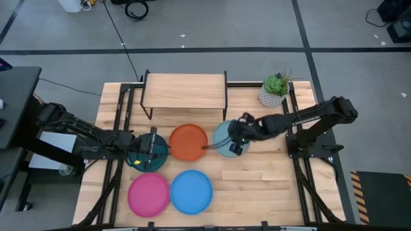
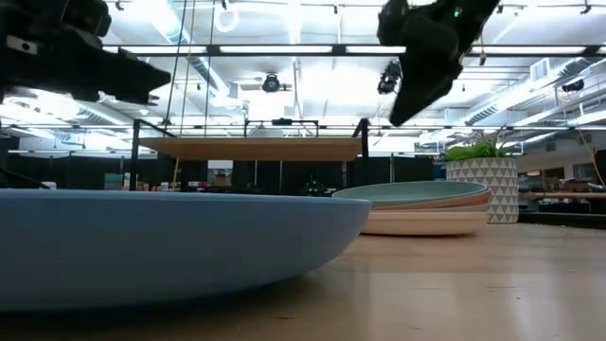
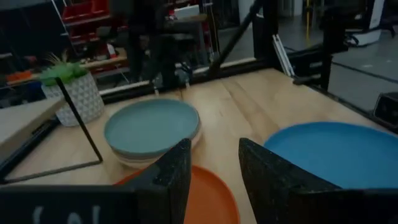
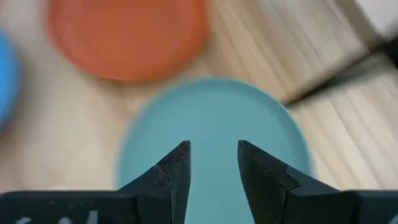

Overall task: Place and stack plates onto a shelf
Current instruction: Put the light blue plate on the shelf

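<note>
left gripper (image 1: 149, 149): fingers apart, nothing between them; hangs over the dark teal plate (image 1: 142, 160), just left of the orange plate (image 1: 189, 142)
pink plate (image 1: 148, 195): left of and nearer the front edge than the orange plate, flat on the table (image 1: 257, 186)
shelf (image 1: 185, 92): behind the orange plate, top bare, no plates on it yet
blue plate (image 1: 191, 191): in front of the orange plate, touching or almost touching pink
stack (image 2: 421, 206): right of the orange plate; pale teal plate (image 1: 225, 136) on top, tan and cream-looking rims below, low view
right gripper (image 1: 238, 140): fingers apart, empty; hovers over the pale teal plate
plant pot (image 1: 273, 94): right of the shelf, behind the stack
handling: plates look rigid, light, smooth-glazed, likely slippery and chippable; I'd pinch at the rim, one finger under the lip, on the side facing the gripper
edges: the shelf's black legs and the pot crowd the route from stack to shelf
room: bare table right of the blue plate; the shelf top takes about two plates side by side
</note>
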### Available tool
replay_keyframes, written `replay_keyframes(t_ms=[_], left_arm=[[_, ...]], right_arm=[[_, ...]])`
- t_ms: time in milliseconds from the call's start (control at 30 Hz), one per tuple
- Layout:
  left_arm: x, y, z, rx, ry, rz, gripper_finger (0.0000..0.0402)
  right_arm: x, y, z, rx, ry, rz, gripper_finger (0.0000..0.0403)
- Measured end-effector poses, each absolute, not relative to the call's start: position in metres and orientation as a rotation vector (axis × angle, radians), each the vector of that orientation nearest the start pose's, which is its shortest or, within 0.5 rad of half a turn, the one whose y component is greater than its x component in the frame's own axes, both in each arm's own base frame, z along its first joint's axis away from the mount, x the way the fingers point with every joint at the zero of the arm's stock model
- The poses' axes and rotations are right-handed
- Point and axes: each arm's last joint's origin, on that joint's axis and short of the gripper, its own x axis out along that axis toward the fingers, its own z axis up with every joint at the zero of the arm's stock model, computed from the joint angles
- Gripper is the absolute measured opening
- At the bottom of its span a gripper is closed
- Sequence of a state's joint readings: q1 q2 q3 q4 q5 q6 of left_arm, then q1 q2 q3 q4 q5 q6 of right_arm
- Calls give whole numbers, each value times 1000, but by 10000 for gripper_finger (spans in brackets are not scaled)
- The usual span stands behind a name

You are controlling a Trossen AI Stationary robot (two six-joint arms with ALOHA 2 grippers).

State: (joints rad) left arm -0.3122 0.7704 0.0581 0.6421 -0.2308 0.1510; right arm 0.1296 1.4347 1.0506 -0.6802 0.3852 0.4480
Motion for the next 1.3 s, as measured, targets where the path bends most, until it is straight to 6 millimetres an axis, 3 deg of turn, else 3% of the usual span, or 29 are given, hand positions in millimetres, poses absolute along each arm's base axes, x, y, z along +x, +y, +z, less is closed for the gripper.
replay_keyframes(t_ms=[300, 533, 767, 1033, 1300], left_arm=[[137, -42, 128, 19, 324, -105, 142], [138, -46, 137, 48, 228, -108, 142], [140, -45, 144, 95, 159, -59, 142], [134, -43, 154, 146, 88, -1, 142], [125, -43, 160, 142, 57, -17, 142]], right_arm=[[264, -4, 236, 422, 1177, -491, 172], [257, -29, 241, 398, 1236, -594, 222], [265, -58, 216, 329, 1358, -634, 267], [261, -93, 206, 455, 1397, -582, 277], [277, -87, 181, 473, 1443, -541, 270]])
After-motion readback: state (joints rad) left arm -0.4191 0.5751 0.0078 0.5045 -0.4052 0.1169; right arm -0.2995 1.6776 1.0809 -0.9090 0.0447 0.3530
